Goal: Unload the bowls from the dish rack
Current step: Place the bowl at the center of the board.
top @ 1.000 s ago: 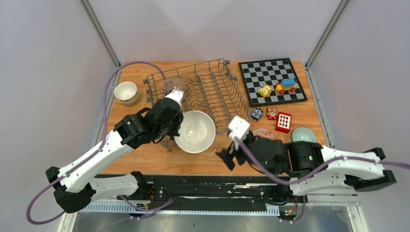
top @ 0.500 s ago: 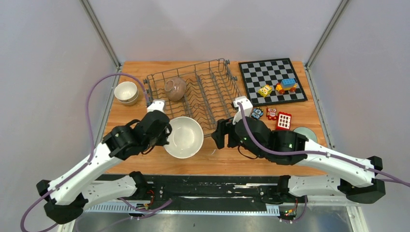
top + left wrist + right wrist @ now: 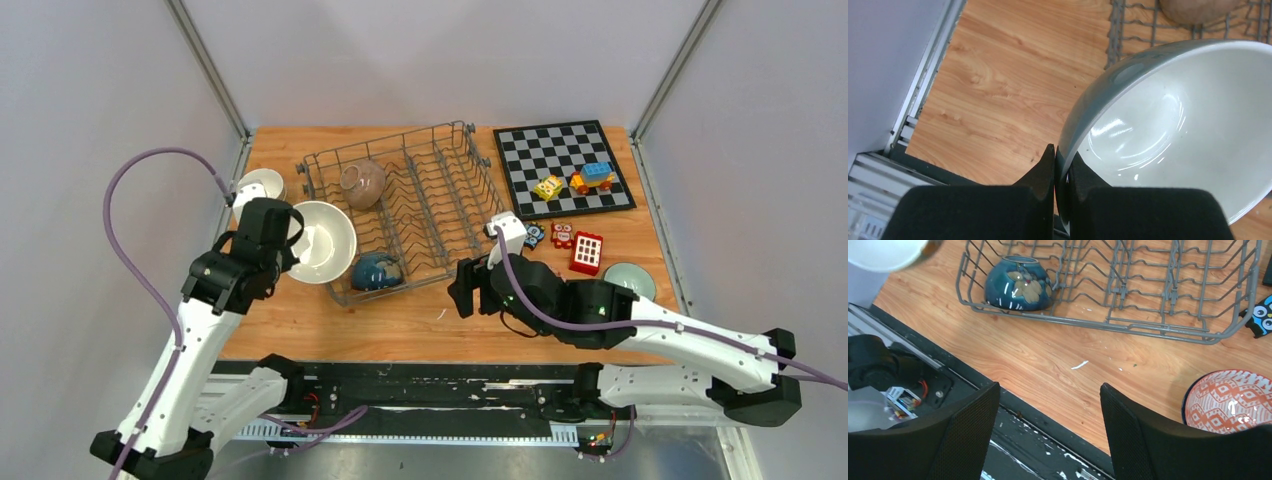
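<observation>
The grey wire dish rack (image 3: 440,195) stands at the table's back middle. A brown bowl (image 3: 362,184) lies in its far left corner and a blue flowered bowl (image 3: 377,270) in its near left corner. My left gripper (image 3: 288,235) is shut on the rim of a large white bowl (image 3: 324,240), held over the rack's left edge; the left wrist view shows the fingers (image 3: 1040,172) pinching the rim of the white bowl (image 3: 1173,125). My right gripper (image 3: 466,289) is open and empty, just in front of the rack's near right side. The right wrist view shows the blue bowl (image 3: 1019,282) and the rack (image 3: 1148,325).
Two stacked small white bowls (image 3: 262,186) sit at the far left. A red patterned bowl (image 3: 1230,402) sits by my right gripper, a pale green bowl (image 3: 628,278) at the right. The chessboard (image 3: 565,165) with toys and loose bricks (image 3: 586,252) lie right of the rack.
My left arm carried the white bowl from in front of the rack to its left edge, uncovering the blue bowl. My right arm lowered and turned its gripper in front of the rack's near side.
</observation>
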